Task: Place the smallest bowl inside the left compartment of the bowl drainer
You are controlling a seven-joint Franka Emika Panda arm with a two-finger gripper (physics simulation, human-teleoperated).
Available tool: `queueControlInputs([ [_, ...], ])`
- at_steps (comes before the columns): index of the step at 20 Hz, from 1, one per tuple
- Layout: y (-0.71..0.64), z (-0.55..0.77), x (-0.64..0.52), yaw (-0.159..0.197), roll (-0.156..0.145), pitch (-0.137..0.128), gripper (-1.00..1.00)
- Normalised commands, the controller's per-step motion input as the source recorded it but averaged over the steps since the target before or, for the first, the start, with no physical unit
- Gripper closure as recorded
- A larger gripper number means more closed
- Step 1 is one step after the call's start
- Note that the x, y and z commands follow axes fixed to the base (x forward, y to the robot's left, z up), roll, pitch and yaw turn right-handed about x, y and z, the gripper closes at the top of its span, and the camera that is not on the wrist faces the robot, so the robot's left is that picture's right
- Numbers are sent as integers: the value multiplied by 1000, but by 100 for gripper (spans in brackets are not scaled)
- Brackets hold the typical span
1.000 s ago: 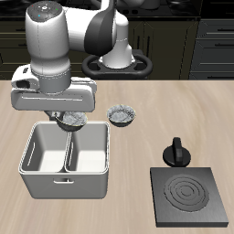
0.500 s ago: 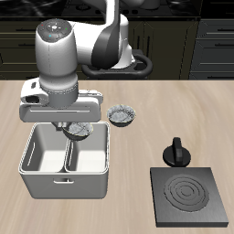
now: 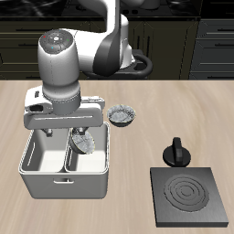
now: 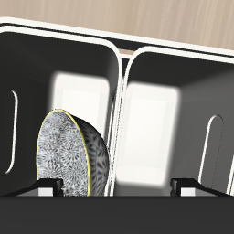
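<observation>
The smallest bowl [image 3: 84, 143], speckled grey with a dark outside, stands tilted on its edge in the bowl drainer [image 3: 41, 186], in the well nearer the stove plate. In the wrist view the bowl [image 4: 71, 157] leans close to the drainer's divider [image 4: 121, 101]. My gripper [image 3: 80, 134] hangs just above the drainer's rim over that well. Its fingertips [image 4: 47, 187] stand wide apart in the wrist view, with the bowl off to one side below them, so my gripper [image 4: 116, 187] is open. The other well shows nothing in it.
A similar, larger bowl [image 3: 122, 114] sits on the table behind the drainer. A black knob [image 3: 175, 152] stands beside a dark square stove plate [image 3: 190, 196] near the table's front edge. The third bowl is out of view.
My gripper has come forward and down over the drainer. The bowl, held level under the fingers before, now sits lower and tipped on its edge in the well.
</observation>
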Motion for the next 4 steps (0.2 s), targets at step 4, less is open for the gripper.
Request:
queueControlInputs([
  [4,32,149,-165,20,3,-49,-100],
])
